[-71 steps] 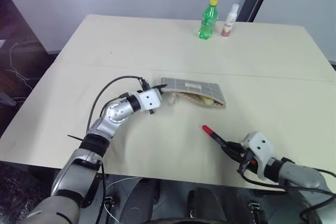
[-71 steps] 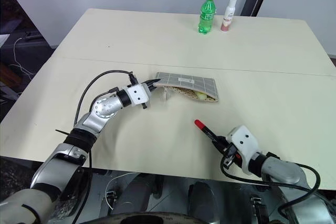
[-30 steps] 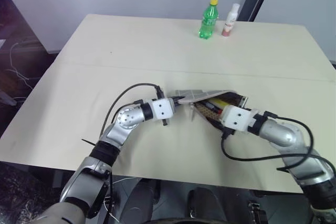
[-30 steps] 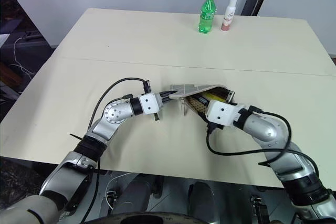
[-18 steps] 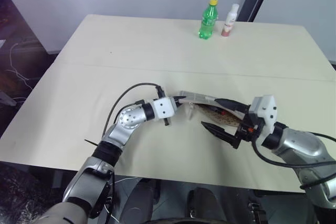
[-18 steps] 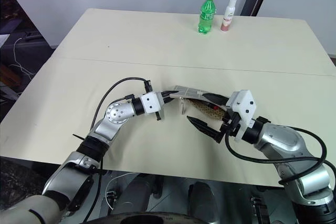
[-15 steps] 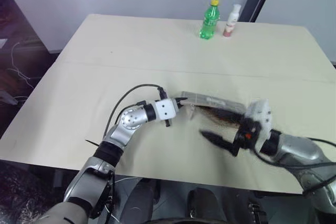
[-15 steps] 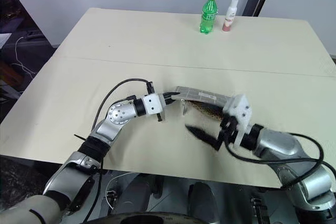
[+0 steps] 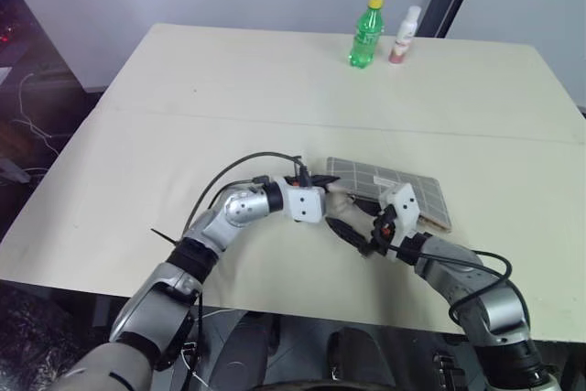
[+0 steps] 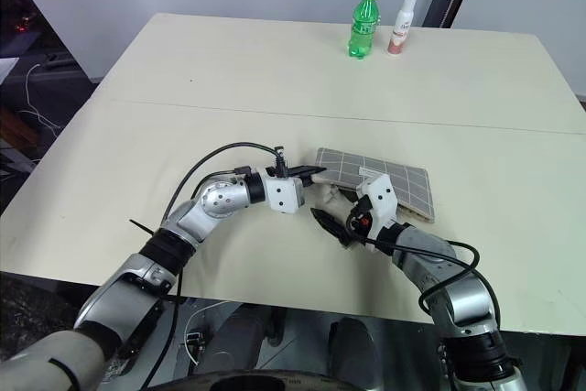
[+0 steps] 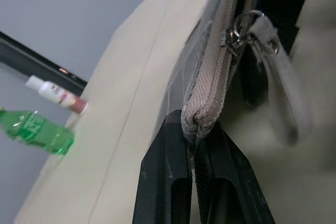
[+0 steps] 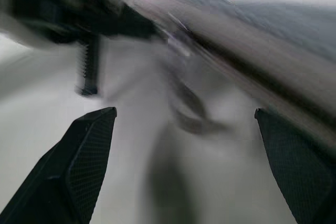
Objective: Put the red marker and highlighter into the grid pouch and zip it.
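The grid pouch point(image 9: 396, 186) lies on the table in front of me, grey with white lines. My left gripper point(image 10: 311, 171) is shut on its left end; in the left wrist view the fingers point(image 11: 173, 182) pinch the fabric corner just below the zipper pull tab point(image 11: 273, 77). My right gripper point(image 9: 352, 224) stands open, low over the table at the pouch's near left corner, close to the left gripper. Between its wide-apart fingers point(image 12: 84, 166) the blurred pouch edge and pull tab show. The red marker and the highlighter are hidden from view.
A green bottle point(image 9: 364, 34) with a yellow cap and a small white bottle point(image 9: 403, 36) stand at the table's far edge. The near table edge point(image 10: 275, 295) runs well below both grippers in the view. A black cable point(image 10: 211, 157) loops over my left forearm.
The right gripper has let go of the red marker at the pouch's mouth, pulled out, rolled and sunk to the pouch's near left corner. The pouch now lies flatter. My left gripper shifted slightly right.
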Robot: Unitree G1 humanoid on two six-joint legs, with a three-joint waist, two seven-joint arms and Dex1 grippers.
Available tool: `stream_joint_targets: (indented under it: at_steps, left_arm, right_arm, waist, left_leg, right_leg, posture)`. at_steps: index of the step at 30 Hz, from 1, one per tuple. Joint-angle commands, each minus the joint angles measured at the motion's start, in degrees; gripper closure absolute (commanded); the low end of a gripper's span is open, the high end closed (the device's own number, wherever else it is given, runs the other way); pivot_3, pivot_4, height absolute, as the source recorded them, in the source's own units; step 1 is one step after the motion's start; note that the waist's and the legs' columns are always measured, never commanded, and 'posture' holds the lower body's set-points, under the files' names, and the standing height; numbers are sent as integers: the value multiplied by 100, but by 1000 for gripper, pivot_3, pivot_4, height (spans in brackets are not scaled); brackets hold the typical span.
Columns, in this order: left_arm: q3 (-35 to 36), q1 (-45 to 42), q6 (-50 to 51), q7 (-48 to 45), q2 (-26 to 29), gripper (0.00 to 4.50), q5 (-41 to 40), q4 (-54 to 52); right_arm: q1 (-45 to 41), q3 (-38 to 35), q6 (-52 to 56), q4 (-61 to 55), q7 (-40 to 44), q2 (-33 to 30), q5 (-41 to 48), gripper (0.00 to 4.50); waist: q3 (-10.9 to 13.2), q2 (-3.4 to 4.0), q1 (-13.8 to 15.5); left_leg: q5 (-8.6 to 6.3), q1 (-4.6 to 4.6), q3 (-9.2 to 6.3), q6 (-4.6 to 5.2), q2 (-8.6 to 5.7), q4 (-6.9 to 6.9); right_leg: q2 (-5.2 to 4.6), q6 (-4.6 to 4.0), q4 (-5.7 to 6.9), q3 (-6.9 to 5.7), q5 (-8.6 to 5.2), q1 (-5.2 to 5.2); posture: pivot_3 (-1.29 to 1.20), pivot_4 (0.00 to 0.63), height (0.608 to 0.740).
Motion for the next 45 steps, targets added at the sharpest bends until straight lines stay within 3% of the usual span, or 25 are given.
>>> stream_joint_targets:
  at_steps: [1, 8, 9, 11, 18, 30, 35, 38, 39, 42, 45]
  left_arm:
    - [-52, -148, -194, 138, -19, 4500, 85, -88]
    - [-89, -173, -203, 248, -32, 4500, 134, 2]
    - [-97, -181, -206, 265, -39, 4500, 144, 24]
    - [-107, -194, -212, 289, -48, 4500, 154, 49]
    - [-36, -173, -242, 347, 38, 4500, 165, 139]
    - [348, -117, -174, 417, 473, 4500, -211, 600]
    - [463, -208, -136, 326, 456, 4500, -441, 938]
    - [608, -161, 109, -226, 300, 4500, -1113, 996]
    - [693, -132, 226, -373, 242, 3783, -1362, 947]
    - [863, -16, 405, -649, 252, 2575, -1752, 693]
    - [1062, 152, 586, -827, 420, 1081, -1986, 384]
  right_arm:
    - [-293, -316, 201, -215, -102, 282, 489, 114]
    - [-480, -321, 568, -175, -113, 505, 793, 114]
    - [-494, -229, 568, -98, -45, 459, 702, 347]
    - [-510, -137, 561, -22, 26, 411, 598, 925]
    - [-334, -358, 546, -20, 78, 114, 443, 4452]
    - [678, -2162, -3, 671, 847, -1461, 247, 4452]
    - [783, -2286, -146, 756, 990, -1580, 219, 4452]
    - [745, -2208, -74, 557, 976, -1471, 326, 4452]
    - [757, -2171, -85, 485, 1018, -1463, 346, 3914]
    - [879, -2181, -225, 376, 1149, -1550, 269, 2685]
    - [1228, -2325, -281, 51, 1568, -1827, 333, 1111]
  waist:
    - [0, 0, -11]
    - [0, 1, -7]
    - [0, 1, -7]
    - [0, 1, -7]
    - [0, 1, -4]
    - [0, 1, -9]
    - [0, 1, -4]
    - [0, 1, -5]
    - [0, 1, -6]
    - [0, 1, -7]
    - [0, 1, -7]
  left_leg:
    - [0, 1, -1, 0, 2, 0]
    - [3, 3, -2, -5, 6, 0]
    - [3, 3, -2, -5, 6, -1]
    - [3, 4, -1, -5, 6, -1]
    - [3, 3, -1, -5, 5, 0]
    - [3, 5, 1, -4, 6, 1]
    - [3, 6, 1, -4, 10, 4]
    - [3, 6, 1, -3, 8, 6]
    - [3, 5, 1, -3, 8, 7]
    - [3, 4, -1, -3, 9, 7]
    - [2, 4, 0, -2, 8, 6]
  right_leg:
    - [2, 0, 3, 0, 0, 1]
    - [5, -1, 8, 1, 0, -3]
    - [5, -1, 8, 1, 1, -3]
    - [5, -1, 8, 1, 0, -3]
    - [5, -1, 8, 1, 1, -3]
    - [1, -1, 7, 0, 1, 1]
    - [0, -1, 8, 0, 1, 5]
    - [-3, -1, 7, 0, 1, 6]
    - [-3, -1, 7, 0, 1, 6]
    - [-4, -1, 7, 0, 1, 5]
    - [-6, -1, 6, 0, 1, 5]
  posture:
    - [0, 150, 740]
    - [0, 150, 740]
    - [0, 150, 740]
    - [0, 150, 740]
    - [0, 150, 740]
    - [0, 150, 740]
    - [0, 150, 740]
    - [0, 150, 740]
    - [0, 150, 740]
    - [0, 150, 740]
    - [0, 150, 740]
